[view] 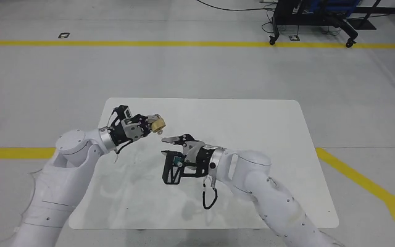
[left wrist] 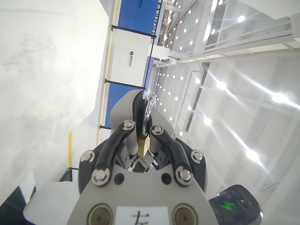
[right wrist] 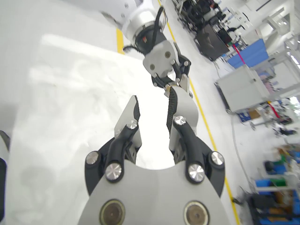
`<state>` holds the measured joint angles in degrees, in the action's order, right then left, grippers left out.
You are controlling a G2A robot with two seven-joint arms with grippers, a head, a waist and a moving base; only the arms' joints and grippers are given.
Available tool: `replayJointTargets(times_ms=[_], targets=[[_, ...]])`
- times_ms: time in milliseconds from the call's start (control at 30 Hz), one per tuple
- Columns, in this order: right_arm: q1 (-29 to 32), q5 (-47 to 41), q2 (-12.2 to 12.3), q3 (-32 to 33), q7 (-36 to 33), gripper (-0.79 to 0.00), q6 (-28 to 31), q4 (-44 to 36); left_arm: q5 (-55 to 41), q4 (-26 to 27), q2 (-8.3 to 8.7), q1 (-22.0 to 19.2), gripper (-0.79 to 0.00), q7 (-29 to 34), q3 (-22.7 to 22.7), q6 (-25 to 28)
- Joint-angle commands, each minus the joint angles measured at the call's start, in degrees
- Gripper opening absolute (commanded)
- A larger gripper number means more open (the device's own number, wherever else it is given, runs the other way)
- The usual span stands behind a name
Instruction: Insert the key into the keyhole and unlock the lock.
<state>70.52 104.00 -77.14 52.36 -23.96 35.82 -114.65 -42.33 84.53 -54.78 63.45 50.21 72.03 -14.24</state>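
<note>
Closest in, the lock (left wrist: 143,145) sits deep in my left claw (left wrist: 144,108), clenched on its brass body and held off the table (view: 265,123), I judge to offer it across. Bright metal (left wrist: 150,105) past it could be shackle or key; I cannot tell. My right claw (right wrist: 153,99) hangs released and empty just short of the left, nothing between them.

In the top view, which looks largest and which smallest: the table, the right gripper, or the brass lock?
From largest to smallest, as they look in the top view:
1. table, by far the largest.
2. right gripper, fingers open.
3. brass lock, the smallest, held in the left gripper.
The differences are big enough that nearness to the camera does not change the order.
</note>
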Motion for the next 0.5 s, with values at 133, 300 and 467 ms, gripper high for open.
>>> replayJointTargets(times_ms=[133, 300, 467], targets=[[-2.0, 8.9, -1.1, -5.8, -2.5, -0.456, -7.9, 4.0, 2.9, 0.8, -0.15, 0.7, -0.785, -2.0, -0.6, 1.3], [-3.5, 10.6, -1.9, -8.1, -3.3, -0.508, -11.0, 5.4, 3.2, 0.8, -0.25, 0.7, -0.785, -2.1, -0.5, 1.1], [-4.2, 12.0, -2.5, -9.0, -4.9, -0.582, -12.6, 6.1, 3.2, 0.7, -0.35, 0.6, -0.785, -1.9, -0.4, 0.9]])
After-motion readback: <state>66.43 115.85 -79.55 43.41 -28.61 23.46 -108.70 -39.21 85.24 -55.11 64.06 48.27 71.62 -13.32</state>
